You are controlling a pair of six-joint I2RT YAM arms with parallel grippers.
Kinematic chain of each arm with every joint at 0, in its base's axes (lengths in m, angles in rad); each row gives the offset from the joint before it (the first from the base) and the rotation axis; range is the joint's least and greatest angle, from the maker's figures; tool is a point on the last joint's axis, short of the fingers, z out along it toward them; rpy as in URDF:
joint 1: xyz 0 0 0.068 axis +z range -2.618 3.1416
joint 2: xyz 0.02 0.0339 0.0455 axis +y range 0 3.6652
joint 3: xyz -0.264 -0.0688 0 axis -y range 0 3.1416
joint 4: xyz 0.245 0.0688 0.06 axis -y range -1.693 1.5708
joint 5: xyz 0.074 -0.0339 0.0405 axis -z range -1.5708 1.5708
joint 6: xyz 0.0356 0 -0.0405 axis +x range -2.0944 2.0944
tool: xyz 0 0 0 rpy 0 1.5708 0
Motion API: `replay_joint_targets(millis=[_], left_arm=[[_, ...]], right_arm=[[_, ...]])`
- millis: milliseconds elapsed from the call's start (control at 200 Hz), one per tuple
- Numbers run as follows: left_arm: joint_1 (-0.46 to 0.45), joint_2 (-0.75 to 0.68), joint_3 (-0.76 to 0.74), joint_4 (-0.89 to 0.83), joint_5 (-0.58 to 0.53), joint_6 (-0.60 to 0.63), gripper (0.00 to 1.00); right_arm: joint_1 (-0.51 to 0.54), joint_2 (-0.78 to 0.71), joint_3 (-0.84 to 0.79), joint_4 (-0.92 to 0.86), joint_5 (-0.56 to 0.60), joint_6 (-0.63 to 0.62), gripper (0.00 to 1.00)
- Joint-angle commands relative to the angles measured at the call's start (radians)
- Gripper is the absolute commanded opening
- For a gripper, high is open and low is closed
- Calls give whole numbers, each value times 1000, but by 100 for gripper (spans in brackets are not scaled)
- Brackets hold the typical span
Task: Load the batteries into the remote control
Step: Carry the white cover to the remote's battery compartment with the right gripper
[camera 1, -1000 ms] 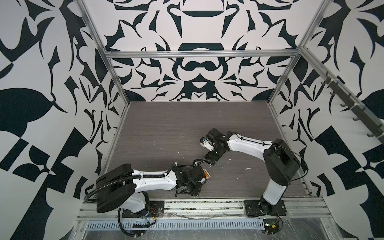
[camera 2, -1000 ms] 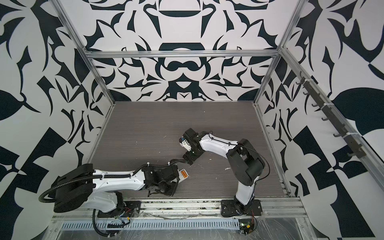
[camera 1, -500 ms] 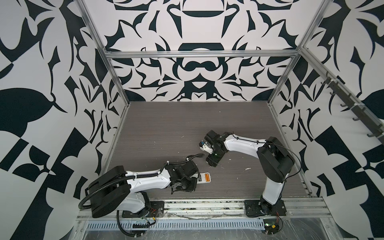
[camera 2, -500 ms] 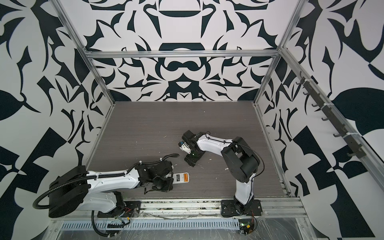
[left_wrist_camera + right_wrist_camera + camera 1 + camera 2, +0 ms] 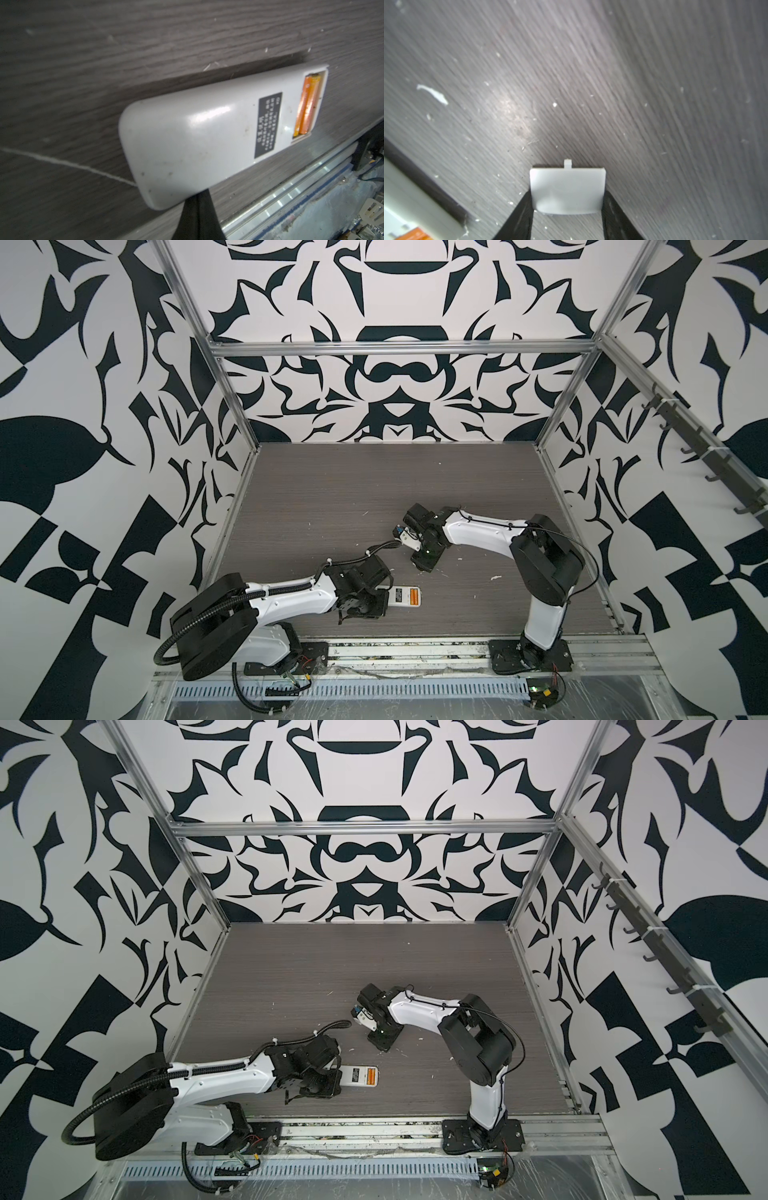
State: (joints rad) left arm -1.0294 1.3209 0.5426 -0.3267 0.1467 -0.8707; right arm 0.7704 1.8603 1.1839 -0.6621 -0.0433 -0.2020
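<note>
My right claw (image 5: 566, 209) has its two fingers against the side edges of the small white battery cover (image 5: 567, 190), pinching it. My left claw (image 5: 197, 216) is pressed together, its tip at the near end of the remote control (image 5: 193, 141). The remote control lies back-up near the table's front edge, and the batteries (image 5: 371, 104) sit side by side in the open bay. The grip is narrow, so I judge the cover could twist or slip, or its tab could miss the slot. The grey wood-grain table (image 5: 332, 489) is flecked white. Black-and-white patterned walls (image 5: 395, 364) enclose it.
</note>
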Motion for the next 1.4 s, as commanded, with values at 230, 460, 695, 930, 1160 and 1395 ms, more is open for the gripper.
replay_joint_targets(millis=[230,460,695,930,1160,1395], left_arm=[[6,-32,-18,-51,-14,8,0],[12,-82,-41,-40,-11,1,0],[23,-156,-74,-37,9,-1,0],[64,-205,-116,-3,41,-13,0],[75,-250,-142,-12,54,-18,0],[119,-336,-183,-22,93,-25,0]], right_arm=[[16,-9,-18,-6,-27,-3,27],[56,-170,-82,5,-30,8,22],[133,-346,-132,-4,-6,31,17],[219,-351,-116,-120,-19,-2,14],[249,-313,-118,-126,-56,-77,12],[256,-269,-94,-131,-56,-127,8]])
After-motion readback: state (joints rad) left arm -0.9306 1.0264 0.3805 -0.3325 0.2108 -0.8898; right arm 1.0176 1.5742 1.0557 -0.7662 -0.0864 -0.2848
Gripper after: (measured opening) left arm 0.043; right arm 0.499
